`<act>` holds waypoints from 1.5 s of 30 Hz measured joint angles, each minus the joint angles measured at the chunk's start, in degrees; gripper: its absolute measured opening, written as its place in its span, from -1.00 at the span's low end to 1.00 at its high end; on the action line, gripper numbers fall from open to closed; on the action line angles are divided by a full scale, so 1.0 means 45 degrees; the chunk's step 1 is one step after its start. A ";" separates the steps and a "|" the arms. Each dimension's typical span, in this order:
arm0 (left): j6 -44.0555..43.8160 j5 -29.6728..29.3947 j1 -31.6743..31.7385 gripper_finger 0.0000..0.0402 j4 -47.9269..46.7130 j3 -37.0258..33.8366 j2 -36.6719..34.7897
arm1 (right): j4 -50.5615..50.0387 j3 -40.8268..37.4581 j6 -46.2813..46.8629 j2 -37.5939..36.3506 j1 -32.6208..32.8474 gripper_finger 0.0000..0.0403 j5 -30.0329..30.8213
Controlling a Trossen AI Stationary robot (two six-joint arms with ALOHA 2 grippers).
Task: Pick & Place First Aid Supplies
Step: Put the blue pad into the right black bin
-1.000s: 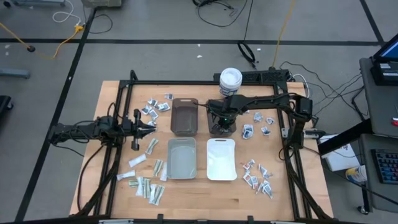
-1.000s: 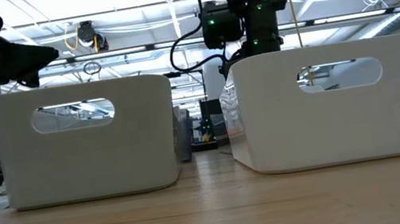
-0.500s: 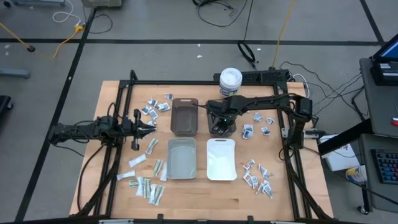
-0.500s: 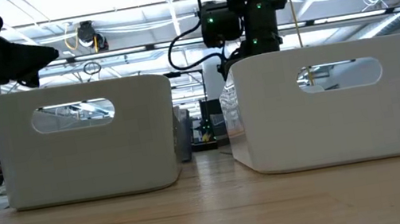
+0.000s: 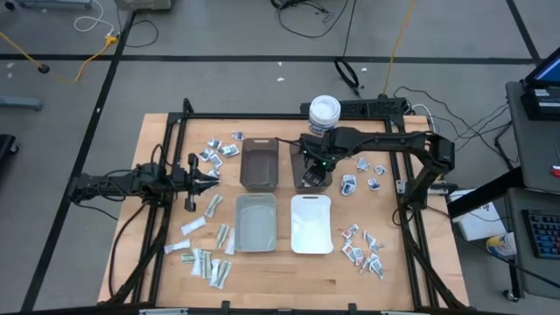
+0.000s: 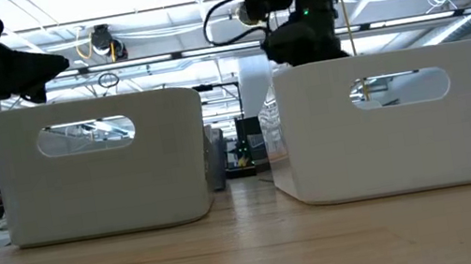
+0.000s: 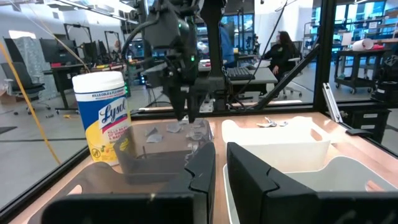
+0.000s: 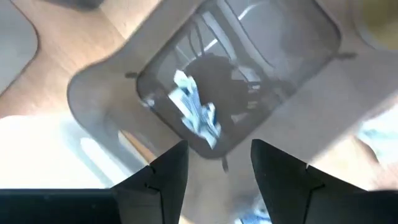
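Roughly 4 bins (image 5: 259, 164), 1 tub (image 5: 324, 111), dozens of pkts (image 5: 361, 249)

A pale wooden table (image 5: 289, 276) carries a black metal frame (image 5: 175, 131). On it sit a translucent brown bin (image 5: 259, 164), a pale grey bin (image 5: 255, 222) and a white bin (image 5: 311, 224). A white round tub (image 7: 106, 118) has a yellow label with dark blue lettering. Both arms are black. Ahead of the right gripper's dark fingers (image 8: 163, 174), white and pale blue packets (image 8: 194, 109) lie in a smoky grey bin (image 8: 99, 93).
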 joint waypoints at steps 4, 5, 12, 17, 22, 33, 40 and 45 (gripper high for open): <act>0.0000 0.0000 0.0000 -0.77 0.0000 0.0000 0.0000 | -0.0748 -0.0005 0.0305 -0.0479 0.0000 -0.16 0.0000; 0.0000 0.0000 0.0002 -0.77 0.0000 0.0000 -0.0001 | -0.0879 -0.0005 0.0375 -0.0586 0.0000 -0.16 0.0000; 0.0000 0.0000 0.0002 -0.77 0.0001 0.0000 0.0000 | -0.1684 -0.0005 0.0877 -0.0989 0.0000 -0.16 0.0019; 0.0000 -0.0002 0.0001 -0.77 0.0005 0.0000 0.0000 | -0.1952 -0.0005 0.0834 -0.0976 0.0000 -0.16 0.0020; 0.0000 0.0000 0.0002 -0.77 0.0000 0.0000 0.0000 | -0.1702 -0.0326 0.0871 -0.0981 0.0000 -0.16 0.0035; 0.0000 -0.0029 -0.0003 -0.77 0.0000 0.0000 -0.0002 | -0.1233 -0.3249 0.2365 -0.3031 -0.0082 -0.16 0.0043; 0.0000 -0.0030 -0.0003 -0.77 0.0000 0.0000 -0.0005 | -0.1191 -0.5042 0.3516 -0.4505 -0.0616 -0.16 0.0092; 0.0000 -0.0032 0.0001 -0.77 0.0000 0.0000 -0.0003 | -0.1243 -0.6292 0.4236 -0.5585 -0.1025 -0.16 0.0091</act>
